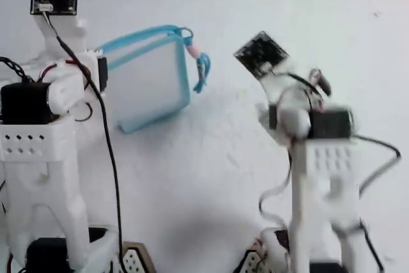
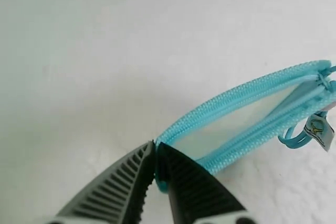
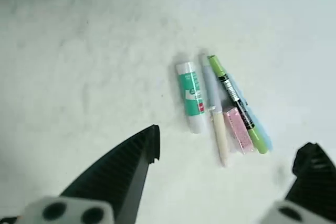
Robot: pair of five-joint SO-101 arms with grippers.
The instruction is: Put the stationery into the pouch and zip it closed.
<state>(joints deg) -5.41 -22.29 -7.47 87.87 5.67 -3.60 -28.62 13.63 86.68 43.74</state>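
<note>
Noted left hand (image 2: 156, 149) pinched shut on end corner of blue pouch (image 2: 247, 114), probably anchoring it with zip mouth parted for loading. Found right hand (image 3: 231, 142) spread wide, empty, directly above glue stick (image 3: 191, 96), green pen (image 3: 236, 103) and pink eraser (image 3: 237, 129), bunched together on tabletop (image 3: 79, 77). Probably lining up a first pick.

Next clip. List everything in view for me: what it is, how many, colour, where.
pouch: 1, light blue with clear sides, zip open, on the table near the left arm
glue stick: 1, white and green, on the table near the right gripper
green pen: 1, green, beside the glue stick
pale pen: 1, whitish, between glue stick and green pen
eraser: 1, pink, against the pens
table: 1, white
left gripper: 1, black, shut on the pouch's corner
right gripper: 1, black, open
</note>
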